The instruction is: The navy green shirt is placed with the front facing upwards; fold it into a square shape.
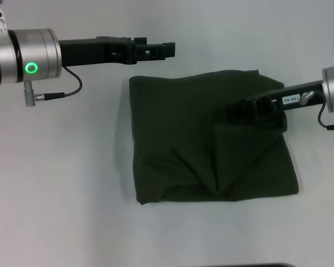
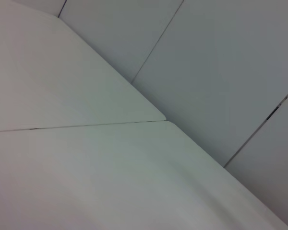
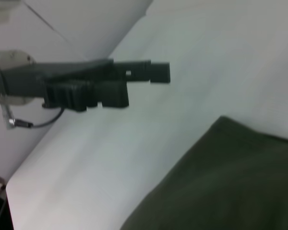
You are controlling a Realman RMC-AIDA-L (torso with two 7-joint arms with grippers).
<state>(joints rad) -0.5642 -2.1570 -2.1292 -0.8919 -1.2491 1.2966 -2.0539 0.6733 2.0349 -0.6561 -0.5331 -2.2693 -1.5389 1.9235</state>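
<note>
The navy green shirt [image 1: 183, 144] lies folded into a rough square in the middle of the white table, plain green side up, with a creased flap near its front edge. No lettering or collar shows. My right gripper [image 1: 225, 114] reaches in from the right and sits low over the shirt's right half. Open and holding nothing, my left gripper [image 1: 168, 50] hovers just beyond the shirt's far left corner. The right wrist view shows a shirt corner [image 3: 230, 182] with the left gripper [image 3: 161, 72] hanging beyond it.
Bare white table [image 1: 55, 194] surrounds the shirt on all sides. The left wrist view holds only the table top [image 2: 86, 167] and grey wall panels [image 2: 221, 72] behind it. A dark object [image 1: 267, 265] peeks in at the front edge.
</note>
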